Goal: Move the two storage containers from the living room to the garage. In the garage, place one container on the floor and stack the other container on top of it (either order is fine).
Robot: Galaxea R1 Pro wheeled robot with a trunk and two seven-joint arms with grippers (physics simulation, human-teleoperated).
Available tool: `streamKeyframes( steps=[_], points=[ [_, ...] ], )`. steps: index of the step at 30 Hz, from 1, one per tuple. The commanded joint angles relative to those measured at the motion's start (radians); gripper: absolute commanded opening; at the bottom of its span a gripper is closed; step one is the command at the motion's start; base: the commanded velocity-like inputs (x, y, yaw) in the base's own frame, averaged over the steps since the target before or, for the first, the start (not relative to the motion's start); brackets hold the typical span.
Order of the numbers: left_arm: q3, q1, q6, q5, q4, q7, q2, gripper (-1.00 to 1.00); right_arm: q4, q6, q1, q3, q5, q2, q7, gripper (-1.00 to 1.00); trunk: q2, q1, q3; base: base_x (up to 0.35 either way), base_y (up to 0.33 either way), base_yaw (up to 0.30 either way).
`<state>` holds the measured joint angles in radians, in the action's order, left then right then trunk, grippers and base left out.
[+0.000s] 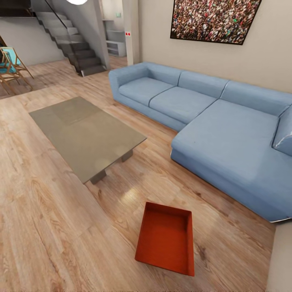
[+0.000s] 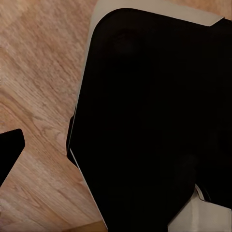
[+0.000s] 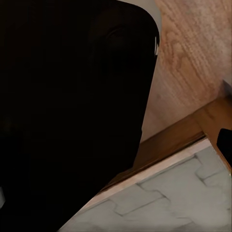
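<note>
One orange-red open-topped rectangular container [image 1: 166,238] sits on the light wood plank floor [image 1: 52,227], just off the grey low table's [image 1: 87,136] corner, with bare floor between it and the blue corner sofa [image 1: 227,138]. Can't tell how either gripper's set, wrist views are mostly dark robot body.

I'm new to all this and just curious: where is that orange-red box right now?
In the head view, the storage container sits low and centre on the light wood floor, between the coffee table and the blue sofa, touching neither.

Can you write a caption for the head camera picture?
Orange-red open-topped box on light wood plank floor near blue corner sofa.
</note>
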<state>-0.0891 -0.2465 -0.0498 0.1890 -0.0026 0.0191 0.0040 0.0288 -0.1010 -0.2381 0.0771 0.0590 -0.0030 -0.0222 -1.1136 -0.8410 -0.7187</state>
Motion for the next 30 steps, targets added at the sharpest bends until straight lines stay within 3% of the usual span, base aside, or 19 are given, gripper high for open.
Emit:
streamKeyframes(
  steps=[1, 30],
  points=[
    [-0.008, -0.001, -0.003, 0.0, 0.001, 0.001, 0.0, 1.0, 0.003, -0.005, -0.001, 0.007, 0.006, 0.0, -0.002, 1.0, 0.0, 0.0, -0.002, 0.0, 0.0, 0.0],
    [-0.008, -0.001, -0.001, 0.001, 0.002, 0.002, -0.007, 1.0, 0.003, -0.006, -0.001, 0.007, 0.01, 0.0, -0.002, 1.0, 0.0, 0.0, -0.049, 0.0, 0.0, 0.0]
  ],
)
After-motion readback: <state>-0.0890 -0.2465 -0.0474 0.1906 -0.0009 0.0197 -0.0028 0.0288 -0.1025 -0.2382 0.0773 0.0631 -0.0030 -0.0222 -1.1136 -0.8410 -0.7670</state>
